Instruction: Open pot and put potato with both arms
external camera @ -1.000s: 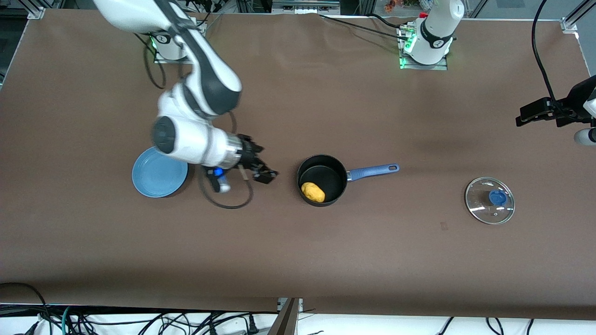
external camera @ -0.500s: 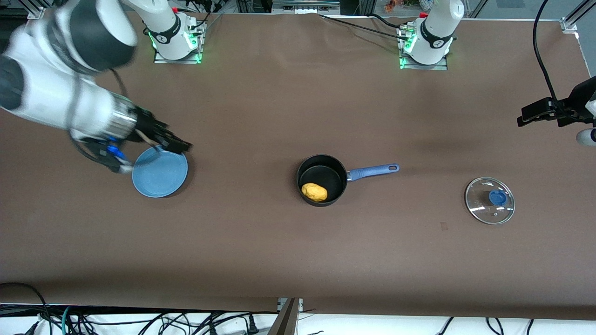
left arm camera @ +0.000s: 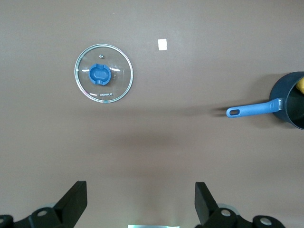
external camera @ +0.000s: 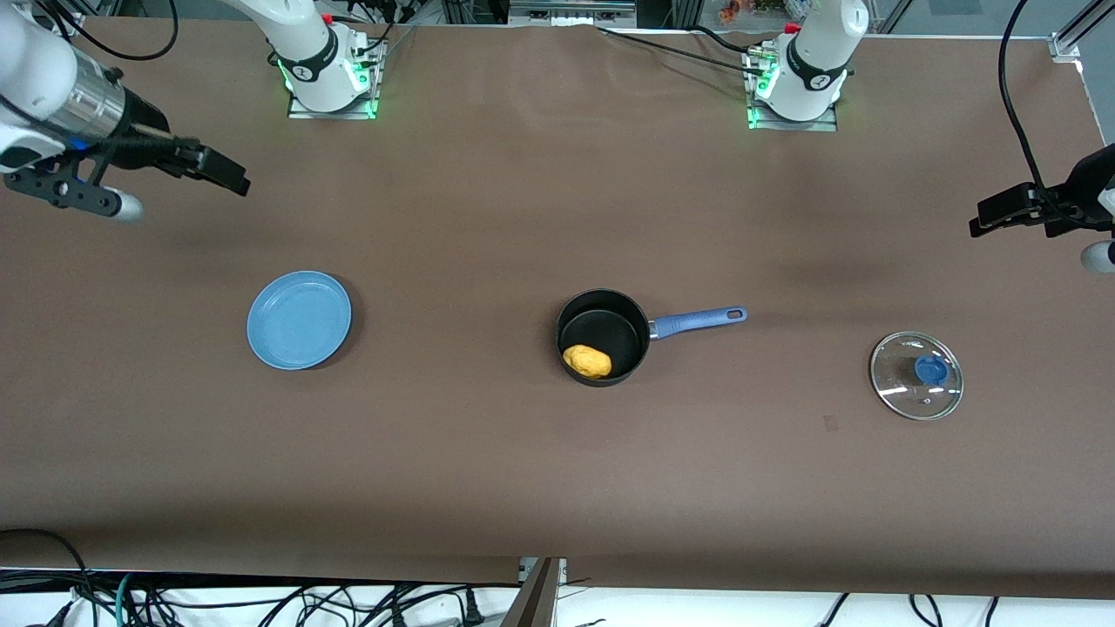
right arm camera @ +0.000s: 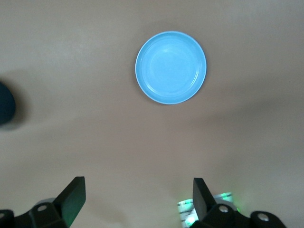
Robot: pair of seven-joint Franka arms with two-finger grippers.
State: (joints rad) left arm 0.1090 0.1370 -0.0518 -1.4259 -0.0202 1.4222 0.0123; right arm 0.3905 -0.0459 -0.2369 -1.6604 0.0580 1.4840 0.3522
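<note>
Potato (external camera: 587, 360) lies in the uncovered pot (external camera: 603, 338) (glass lid (external camera: 916, 375) toward the left arm's end); left claw (left arm camera: 140, 205) and right claw (right arm camera: 137, 202) both released, raised over bare tabletop (external camera: 540, 470)

We see only part of the pot (left arm camera: 290, 100) in the left wrist view; the picture's edge cuts it, and just a sliver of the potato (left arm camera: 301, 84) shows. In the right wrist view the pot (right arm camera: 5, 109) is a dark blur at the edge. Both arms run out of the front view, and each wrist view crops the fingers (left arm camera: 76, 202) of its own tool low down.
</note>
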